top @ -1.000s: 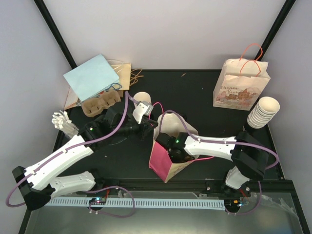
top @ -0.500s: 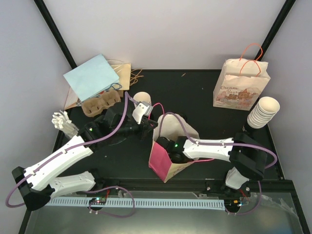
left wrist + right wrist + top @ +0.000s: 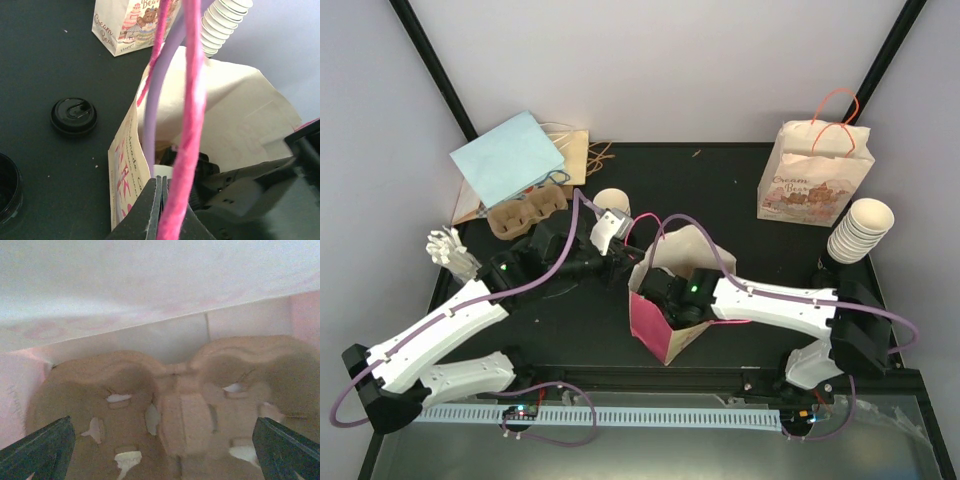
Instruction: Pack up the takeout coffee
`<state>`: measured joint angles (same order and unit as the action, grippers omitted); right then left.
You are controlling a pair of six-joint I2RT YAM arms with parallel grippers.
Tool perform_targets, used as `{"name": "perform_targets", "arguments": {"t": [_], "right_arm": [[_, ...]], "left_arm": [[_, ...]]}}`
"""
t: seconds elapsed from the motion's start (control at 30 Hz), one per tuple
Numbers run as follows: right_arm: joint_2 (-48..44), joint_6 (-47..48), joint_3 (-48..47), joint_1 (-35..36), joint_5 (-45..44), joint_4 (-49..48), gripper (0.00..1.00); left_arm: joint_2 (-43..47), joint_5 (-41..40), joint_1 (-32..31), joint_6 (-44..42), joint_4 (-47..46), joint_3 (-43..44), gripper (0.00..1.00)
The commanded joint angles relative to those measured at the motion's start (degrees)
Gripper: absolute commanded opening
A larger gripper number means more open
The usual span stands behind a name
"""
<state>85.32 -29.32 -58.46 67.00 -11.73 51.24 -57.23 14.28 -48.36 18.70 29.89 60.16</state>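
Cup carrier (image 3: 175, 410) inside pink bag (image 3: 648, 322) — right gripper (image 3: 160, 450) splayed wide above.

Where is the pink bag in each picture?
Top external: pink bag mid-table, between the arms.
Left wrist: pink bag fills the centre, mouth open.
Right wrist: pink bag seen from inside, above a cup carrier.
Shared landmark: bear bag, in top and left wrist only.

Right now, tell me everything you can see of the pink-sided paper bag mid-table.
The paper bag stands open on the black table: cream faces with pink print, pink side, creased. The left pincer is shut on its pink handle. The right pincer is inside, open, above a pulp cup carrier lying on the bag's floor.
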Motion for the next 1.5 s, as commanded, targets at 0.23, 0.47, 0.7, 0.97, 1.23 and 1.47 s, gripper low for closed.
{"name": "perform_targets", "arguments": {"t": [0.23,0.47,0.7,0.97,1.23,1.47], "right_arm": [[-5.7,0.6,-10.7,0.1,-5.0,12.8,0.98],[-8.5,1.1,-14.4,0.1,-6.5,15.9,0.95],[-10.4,2.0,-17.0,-0.6,-6.7,17.1,0.90],[-12.1,3.4,-20.7,-1.2,-7.2,18.6,0.84],[-12.2,3.8,-20.5,-1.2,-6.8,18.9,0.77],[-13.2,3.3,-19.1,-1.2,-7.0,17.1,0.67]], "left_arm": [[0.1,1.5,0.2,-2.0,-0.9,1.2,0.02],[-0.1,3.4,0.2,-4.8,1.1,2.5,0.02],[-0.6,3.8,0.2,-5.4,2.6,3.4,0.02],[-1.1,1.9,0.2,-4.6,6.0,4.9,0.40],[-4.5,-0.6,-2.2,-6.0,11.6,8.6,0.55],[-6.2,0.5,-4.9,-6.5,12.0,11.1,0.60]]}}
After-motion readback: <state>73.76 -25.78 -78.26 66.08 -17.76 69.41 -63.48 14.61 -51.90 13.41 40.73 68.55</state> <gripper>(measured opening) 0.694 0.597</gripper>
